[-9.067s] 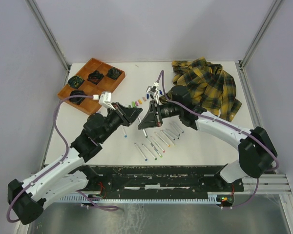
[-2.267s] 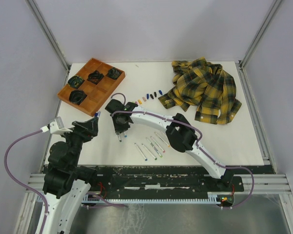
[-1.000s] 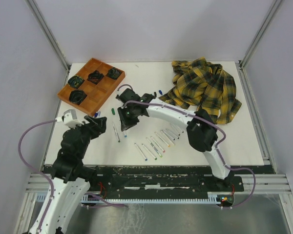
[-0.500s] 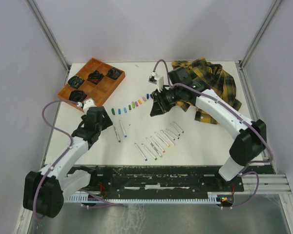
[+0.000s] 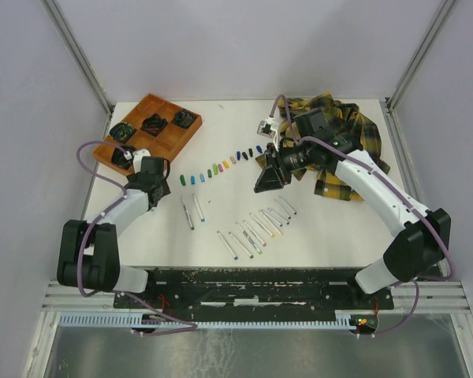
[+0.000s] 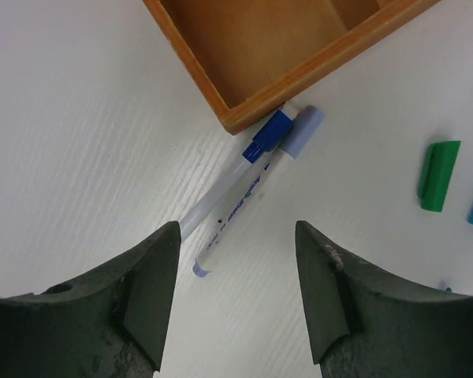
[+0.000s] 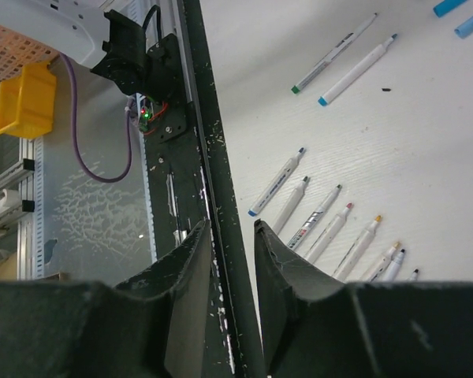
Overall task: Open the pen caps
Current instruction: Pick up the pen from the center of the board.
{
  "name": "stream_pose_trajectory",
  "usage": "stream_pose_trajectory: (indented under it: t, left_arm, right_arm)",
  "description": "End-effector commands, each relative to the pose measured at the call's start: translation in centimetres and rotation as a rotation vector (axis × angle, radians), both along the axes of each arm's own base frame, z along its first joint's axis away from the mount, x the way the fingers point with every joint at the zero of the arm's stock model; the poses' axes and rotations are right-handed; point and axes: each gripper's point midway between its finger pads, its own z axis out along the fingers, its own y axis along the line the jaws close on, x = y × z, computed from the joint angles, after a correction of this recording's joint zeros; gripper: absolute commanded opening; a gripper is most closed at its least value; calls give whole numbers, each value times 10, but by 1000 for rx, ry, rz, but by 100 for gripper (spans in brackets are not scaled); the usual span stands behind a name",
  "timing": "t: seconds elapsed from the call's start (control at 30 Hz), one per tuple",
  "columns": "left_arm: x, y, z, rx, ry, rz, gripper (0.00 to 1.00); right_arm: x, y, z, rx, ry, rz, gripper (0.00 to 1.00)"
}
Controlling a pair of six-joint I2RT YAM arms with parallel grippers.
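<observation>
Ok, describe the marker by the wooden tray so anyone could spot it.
Find the orange-brown wooden tray at the back left. At its nearest corner, under the left pincer, lies one white marker beside another. Unlike the uncapped markers farther right, it has a dark blue cap at its tray end.

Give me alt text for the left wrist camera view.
The open left hand hovers over a white marker lying beside the wooden tray's corner on a white table. A green pen cap lies to the right.
</observation>
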Motion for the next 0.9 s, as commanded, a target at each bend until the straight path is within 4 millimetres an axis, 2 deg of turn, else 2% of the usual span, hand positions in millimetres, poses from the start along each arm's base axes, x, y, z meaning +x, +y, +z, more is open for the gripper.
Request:
stream_pose_trajectory:
  t: [0.0,0.2,0.43,0.6,0.77,0.87]
  left_arm:
    - [21,5,-2,-11,16,-48,63]
    - [26,2,-16,-56,56,-80,51]
    - [25,-1,-25,-79,89,-93,42]
    - [23,-5,-31,-100,116,-101,40]
    - [21,-12,-36,-135,130,-115,27]
    - [20,-17,-38,-160,134,-126,26]
  right_arm:
    - [-7,4,2,56,4,67,35]
    - [-6,6,-5,54,38,75,35]
    - [-6,6,-6,57,43,80,34]
    - [-6,5,-6,58,49,80,35]
    - [-7,5,-5,63,50,82,35]
    - [-7,4,-4,66,50,82,35]
